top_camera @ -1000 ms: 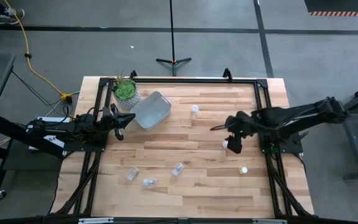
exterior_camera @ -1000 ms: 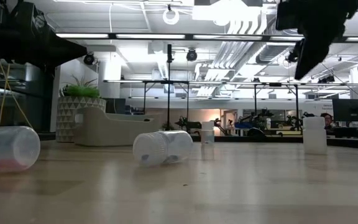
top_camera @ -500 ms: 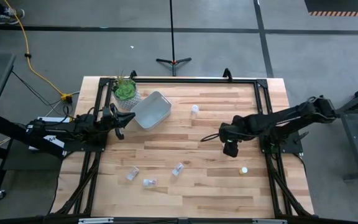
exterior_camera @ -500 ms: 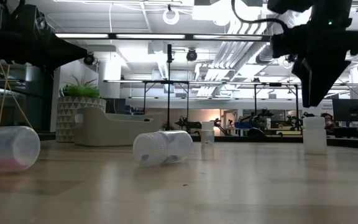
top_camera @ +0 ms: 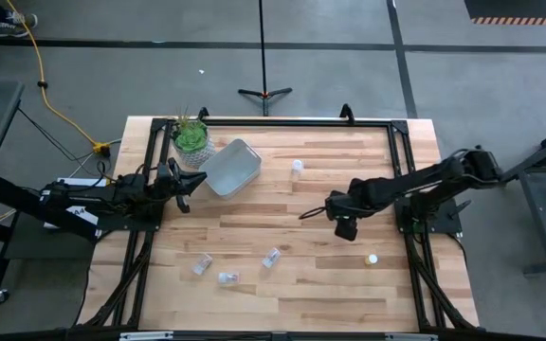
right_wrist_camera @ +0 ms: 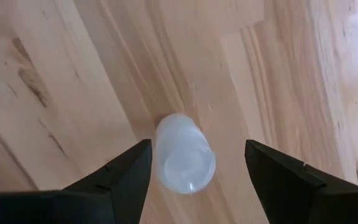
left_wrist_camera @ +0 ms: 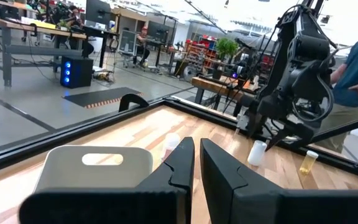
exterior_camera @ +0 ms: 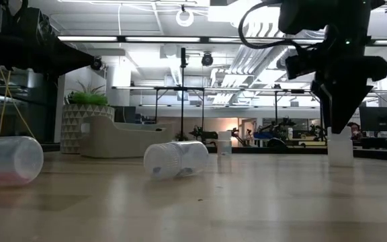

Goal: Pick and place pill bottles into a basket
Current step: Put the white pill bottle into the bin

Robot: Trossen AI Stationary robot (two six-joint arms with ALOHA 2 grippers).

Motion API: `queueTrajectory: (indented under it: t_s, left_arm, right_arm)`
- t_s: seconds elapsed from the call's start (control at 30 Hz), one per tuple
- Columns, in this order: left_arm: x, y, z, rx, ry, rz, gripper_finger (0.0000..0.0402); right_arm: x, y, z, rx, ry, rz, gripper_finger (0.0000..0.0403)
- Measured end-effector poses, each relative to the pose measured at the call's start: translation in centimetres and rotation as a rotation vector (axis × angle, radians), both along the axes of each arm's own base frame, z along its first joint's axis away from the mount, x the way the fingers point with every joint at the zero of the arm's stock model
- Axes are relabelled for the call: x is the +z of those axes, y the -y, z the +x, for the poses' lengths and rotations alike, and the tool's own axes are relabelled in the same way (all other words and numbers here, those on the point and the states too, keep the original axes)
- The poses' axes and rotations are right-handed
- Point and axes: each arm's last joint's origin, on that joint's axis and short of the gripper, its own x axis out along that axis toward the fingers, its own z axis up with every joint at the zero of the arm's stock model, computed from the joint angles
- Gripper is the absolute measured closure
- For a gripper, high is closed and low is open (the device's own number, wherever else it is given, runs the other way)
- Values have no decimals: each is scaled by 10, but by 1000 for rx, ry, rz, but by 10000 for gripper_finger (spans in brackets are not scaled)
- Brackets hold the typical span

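On the table [top_camera: 292,284], right of centre in the high view, the right gripper [right_wrist_camera: 194,165] hangs wide open and empty directly above an upright white pill bottle [right_wrist_camera: 184,154], whose long axis points up between the two fingers.

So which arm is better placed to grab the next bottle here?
Right. Its tool hangs open directly above an upright pill bottle, fingers on either side. The left tool waits shut beside the basket, far from any bottle.
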Motion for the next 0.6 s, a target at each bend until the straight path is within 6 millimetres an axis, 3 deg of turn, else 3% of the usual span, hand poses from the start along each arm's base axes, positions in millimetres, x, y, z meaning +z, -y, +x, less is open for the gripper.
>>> queueTrajectory:
  t_s: [0.6]
  left_arm:
    - [0, 0, 0, -1, 1, -3, 337]
  right_arm:
    - [-21, 0, 6, -1, -111, -46, 157]
